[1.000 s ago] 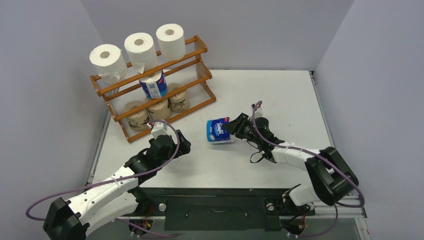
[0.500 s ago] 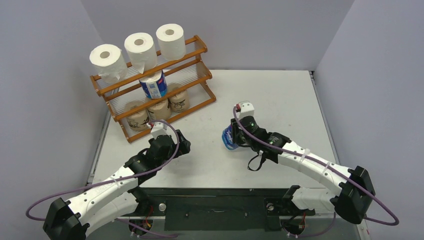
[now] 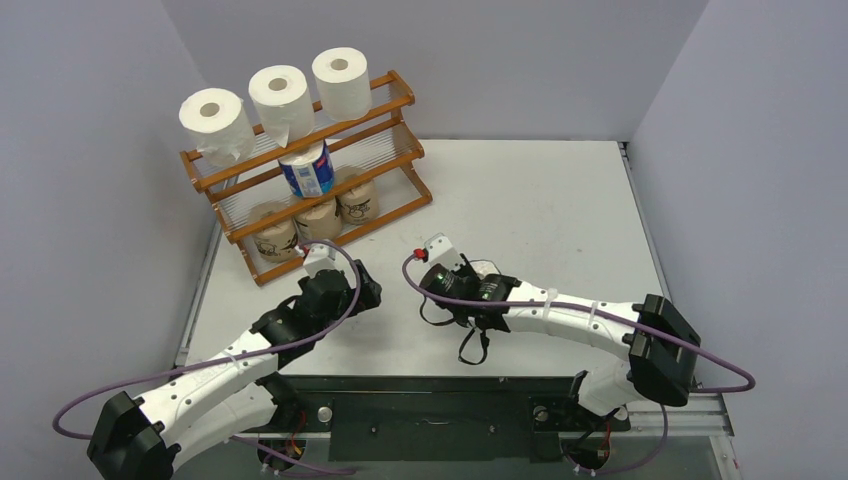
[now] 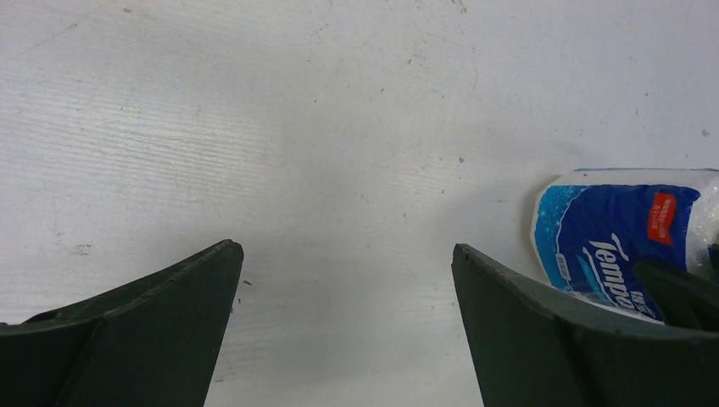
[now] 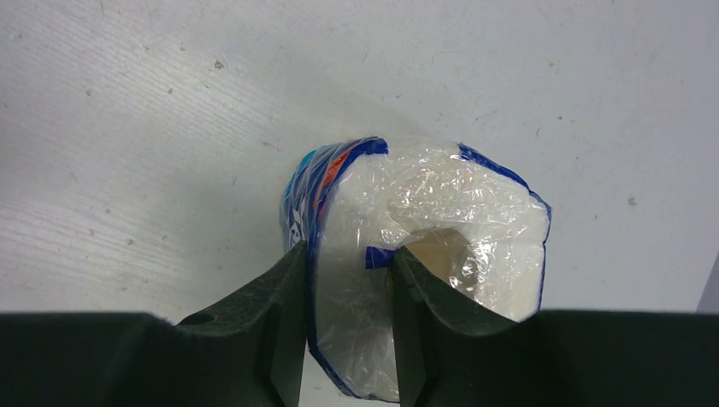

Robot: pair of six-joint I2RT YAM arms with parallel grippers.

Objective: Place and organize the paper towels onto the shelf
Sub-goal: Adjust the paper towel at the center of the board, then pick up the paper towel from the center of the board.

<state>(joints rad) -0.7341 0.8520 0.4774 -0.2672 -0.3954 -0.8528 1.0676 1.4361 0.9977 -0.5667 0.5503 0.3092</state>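
Blue-and-white roll [image 5: 424, 212] is pinched in the right gripper [image 5: 349, 250]. Jaws clamp the roll wall, one finger on the outer wrap and the other at the core hole. It sits low over the bench [image 3: 560, 190], mid-front; can't tell if it touches. In the top view the wrist hides it.

Left gripper [image 4: 343, 248]: jaws spread wide, nothing between them, roll just off its right finger. The left wrist sits right in front of the shelf [image 3: 395, 100] bottom tier, between the held roll and the rack.

Shelf load:
- top: three white rolls [image 3: 281, 95]
- middle: second blue roll [image 3: 307, 170], upright
- bottom: three brown rolls [image 3: 318, 218]

Held roll reads "Temp…" in white script, the rest cut off by a finger. Red tag [image 4: 661, 218] unreadable. Brown print too small to read.
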